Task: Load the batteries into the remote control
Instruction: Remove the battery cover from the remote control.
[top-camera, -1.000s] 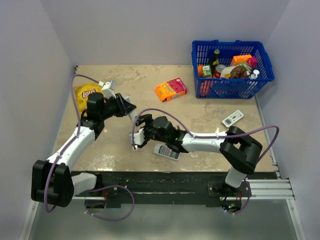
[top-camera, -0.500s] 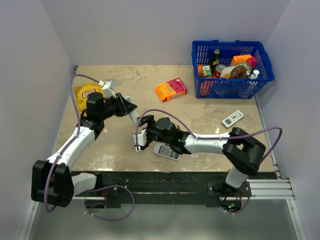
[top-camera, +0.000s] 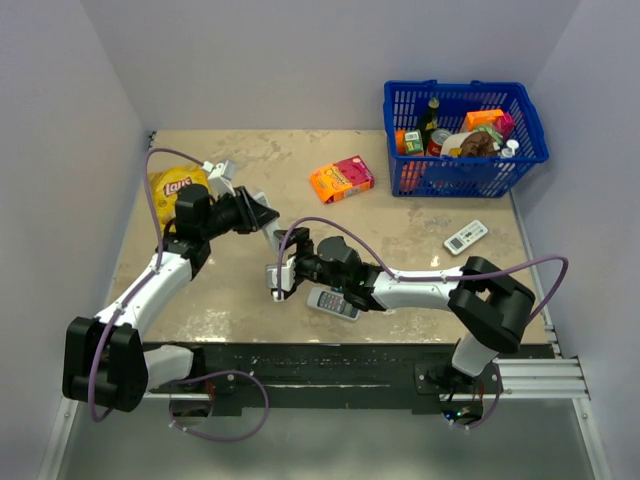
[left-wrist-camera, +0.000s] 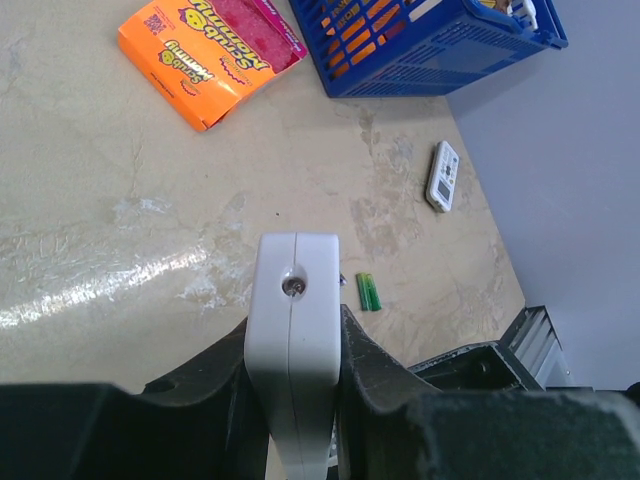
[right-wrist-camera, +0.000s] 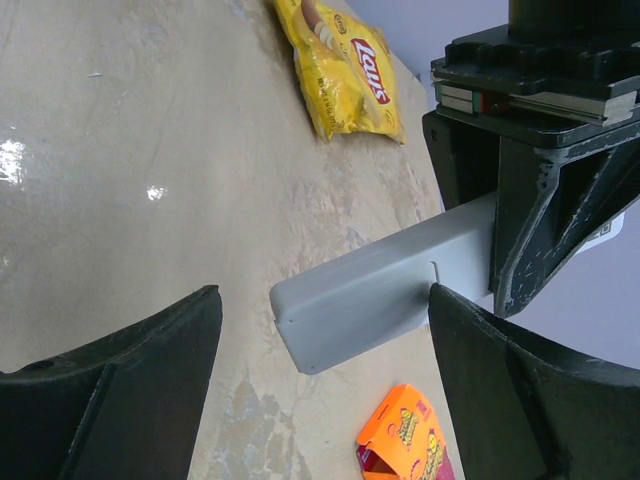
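Observation:
My left gripper (top-camera: 256, 212) is shut on the slim white remote control (top-camera: 268, 232) and holds it above the table, pointing toward the right arm. In the left wrist view the remote's end (left-wrist-camera: 294, 300) stands between the closed jaws of the left gripper (left-wrist-camera: 295, 345). My right gripper (top-camera: 283, 268) is open and empty at the remote's free end. In the right wrist view the remote (right-wrist-camera: 380, 290) lies across the gap of the right gripper (right-wrist-camera: 320, 390), touching neither finger. The batteries are in view on the table.
A green battery pair (left-wrist-camera: 368, 291) lies on the table. A grey-white button remote (top-camera: 333, 304) sits under the right arm. A display remote (top-camera: 466, 236), an orange box (top-camera: 341, 179), a blue basket (top-camera: 465, 172) and a Lay's bag (top-camera: 172, 187) lie farther off.
My right gripper has shifted a little to the right, closer to the remote's free end. The left gripper still holds the remote in nearly the same place.

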